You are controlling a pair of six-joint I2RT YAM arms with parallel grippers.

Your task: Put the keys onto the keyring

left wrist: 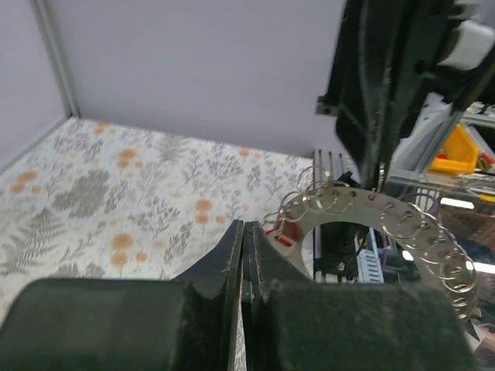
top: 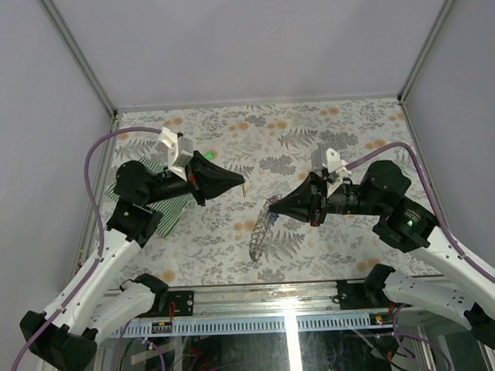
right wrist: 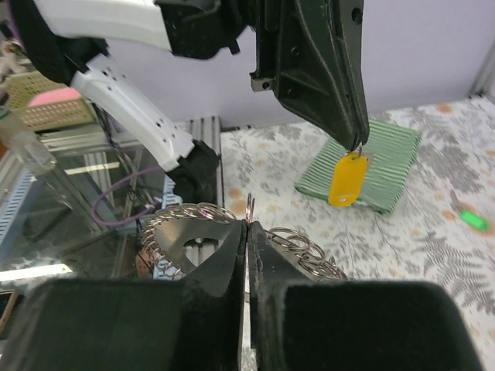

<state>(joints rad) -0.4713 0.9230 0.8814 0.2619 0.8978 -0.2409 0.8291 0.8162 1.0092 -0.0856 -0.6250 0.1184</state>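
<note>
We record: yellow plastic-headed key (right wrist: 347,179) hanging below, pinched in closed left gripper (right wrist: 359,144); grey metal many-ringed keyring (top: 260,228) dangling, clamped in closed right gripper (right wrist: 247,226).

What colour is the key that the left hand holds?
The key is yellow; right wrist view shows it best.

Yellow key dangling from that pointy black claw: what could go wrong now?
1. The yellow key hangs from the very tip of the left gripper, pinched only at its top. It could slip out and drop.
2. The keyring in the right gripper is a stiff, flat metal loop with small rings around its edge. It may swing or twist away when the key is brought near.
</note>
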